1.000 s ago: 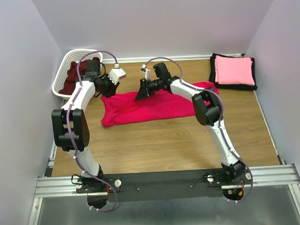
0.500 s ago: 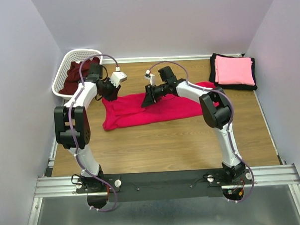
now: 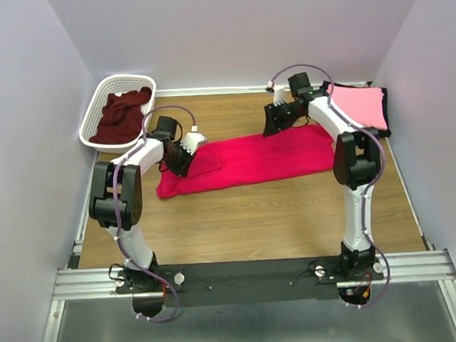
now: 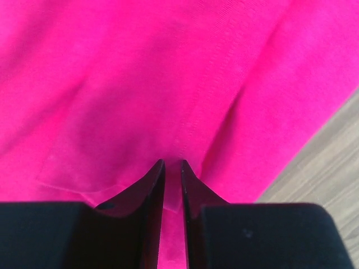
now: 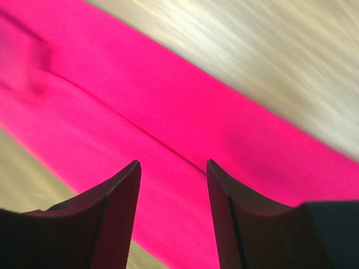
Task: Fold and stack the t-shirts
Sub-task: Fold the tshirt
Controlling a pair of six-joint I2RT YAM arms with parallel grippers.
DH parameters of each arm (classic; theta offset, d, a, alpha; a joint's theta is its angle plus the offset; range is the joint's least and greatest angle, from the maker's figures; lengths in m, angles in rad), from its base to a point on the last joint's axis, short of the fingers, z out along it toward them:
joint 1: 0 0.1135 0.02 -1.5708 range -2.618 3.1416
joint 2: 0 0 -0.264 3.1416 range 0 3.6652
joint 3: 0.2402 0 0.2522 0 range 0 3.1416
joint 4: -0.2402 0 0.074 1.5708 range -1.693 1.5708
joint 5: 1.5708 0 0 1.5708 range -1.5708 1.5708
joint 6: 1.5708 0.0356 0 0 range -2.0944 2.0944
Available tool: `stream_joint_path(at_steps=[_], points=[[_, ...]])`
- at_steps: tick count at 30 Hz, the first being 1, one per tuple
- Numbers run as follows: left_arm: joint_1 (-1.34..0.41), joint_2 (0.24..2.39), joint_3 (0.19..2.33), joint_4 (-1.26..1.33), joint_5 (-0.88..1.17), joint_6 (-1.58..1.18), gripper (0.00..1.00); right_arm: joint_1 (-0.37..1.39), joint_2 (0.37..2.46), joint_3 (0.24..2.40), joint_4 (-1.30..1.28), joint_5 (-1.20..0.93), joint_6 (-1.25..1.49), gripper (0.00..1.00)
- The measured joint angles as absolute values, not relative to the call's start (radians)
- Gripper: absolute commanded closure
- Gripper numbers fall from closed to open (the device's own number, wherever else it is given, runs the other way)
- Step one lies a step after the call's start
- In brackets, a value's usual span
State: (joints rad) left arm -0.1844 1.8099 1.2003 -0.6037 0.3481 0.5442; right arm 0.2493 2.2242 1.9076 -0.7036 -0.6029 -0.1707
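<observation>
Right arm (image 3: 328, 113) swung back; crimson t-shirt (image 3: 250, 159) lies beneath its parted jaws.

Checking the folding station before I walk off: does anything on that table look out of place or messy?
Nothing spilled or damaged. The crimson t-shirt lies slanted as a long strip, its left end bunched beneath the left pincer. The maroon t-shirt sits crumpled in the basket.

We record: crimson t-shirt (image 3: 258, 158) matt, soft knit cloth; tabletop (image 3: 253, 215) smooth wood grain; basket (image 3: 94, 115) white plastic lattice.
</observation>
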Motion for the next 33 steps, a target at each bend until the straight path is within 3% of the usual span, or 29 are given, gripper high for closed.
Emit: stream_joint_path(at_steps=[8,16,22,25,28,33], points=[[-0.183,1.888,1.27,-0.579,0.255,0.458,0.76,0.205,2.223,1.79,-0.876,-0.31,-0.376,0.45],[-0.184,2.029,1.461,-0.57,0.167,0.448,0.77,0.217,2.165,1.686,-0.88,-0.227,-0.467,0.49],[-0.181,2.351,1.989,-0.647,0.127,0.453,0.76,0.286,2.024,1.466,-0.867,-0.241,-0.479,0.5],[-0.178,2.468,2.233,-0.677,0.123,0.456,0.65,0.399,1.965,1.374,-0.925,-0.302,-0.463,0.48],[-0.176,2.434,2.271,-0.667,0.132,0.454,0.55,0.521,1.955,1.369,-0.992,-0.395,-0.44,0.46],[-0.172,2.198,2.095,-0.609,0.192,0.418,0.58,0.459,1.928,1.473,-1.053,-0.423,-0.421,0.47]])
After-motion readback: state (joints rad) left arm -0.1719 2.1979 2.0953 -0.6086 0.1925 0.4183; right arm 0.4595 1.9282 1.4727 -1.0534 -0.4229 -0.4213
